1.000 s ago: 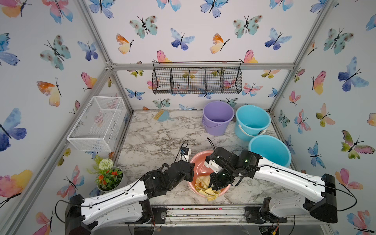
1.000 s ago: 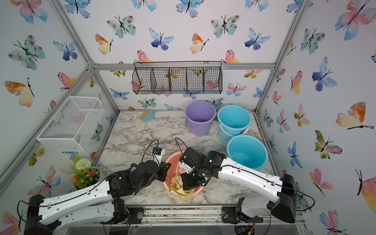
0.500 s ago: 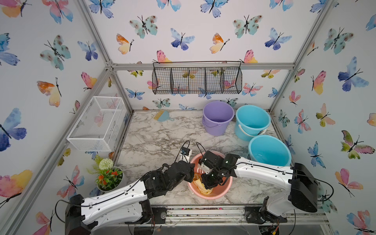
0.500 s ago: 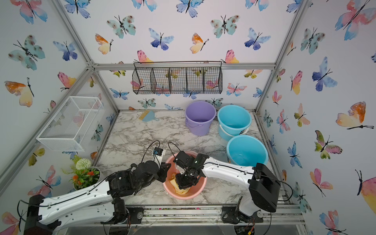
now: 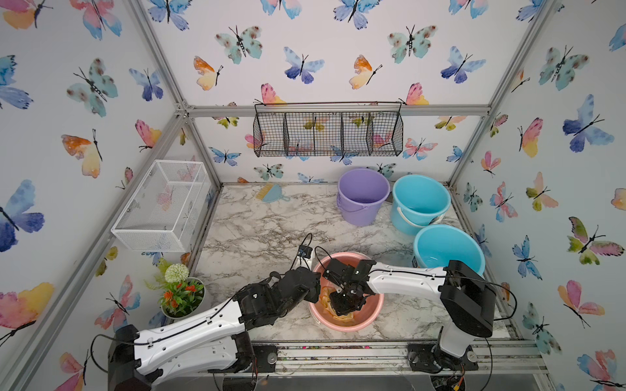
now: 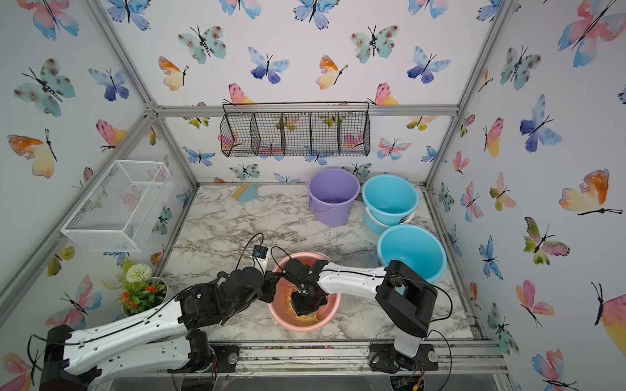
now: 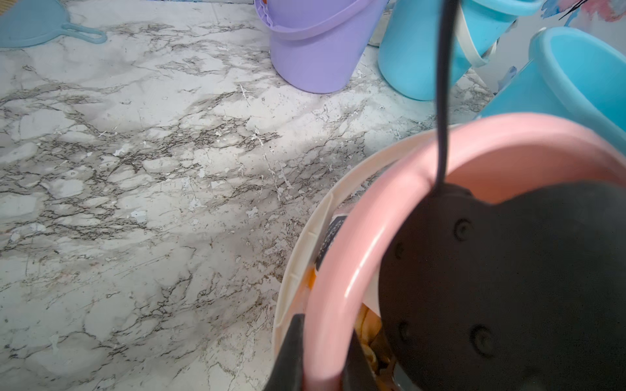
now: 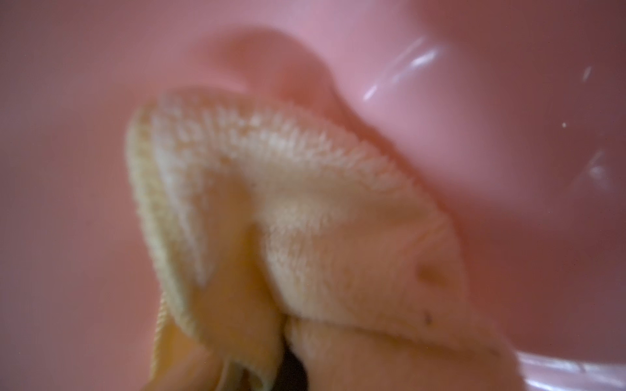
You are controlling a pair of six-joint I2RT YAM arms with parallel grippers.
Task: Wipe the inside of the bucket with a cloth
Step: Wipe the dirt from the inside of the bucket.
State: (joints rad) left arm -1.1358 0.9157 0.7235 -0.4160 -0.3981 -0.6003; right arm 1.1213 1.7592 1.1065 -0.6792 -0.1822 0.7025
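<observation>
Since a second earlier, the right arm had stayed reaching to the pink bucket, and its gripper had gone down deeper into it; the left arm had stayed where it was.

The pink bucket stood near the front edge of the surface, about midway along it, seen in both top views [image 6: 333, 306]. The left fingers [image 7: 291, 352] were closed on its rim, one outside the wall and one inside. A cream handle [image 7: 305, 237] lay down along the outside of the rim beside them.

The right fingers [image 5: 342, 306] reached down into the bucket and were clamped shut on the cloth [image 8: 305, 203]. In the right wrist view the pale yellow terry bunched out from between them and hid them almost wholly. The cloth lay inside the bucket against the pink wall and bottom, with folds showing beside and below the right wrist in a top view [image 5: 326, 294].

Toward the back right corner stood a purple bucket [image 5: 362, 199] and a blue bucket [image 5: 420, 203] side by side. A second blue bucket [image 5: 447, 247] stood along the right edge nearer the front. A blue dustpan [image 5: 271, 194] lay at the back edge. A potted plant [image 5: 181, 294] stood off the front left corner.
</observation>
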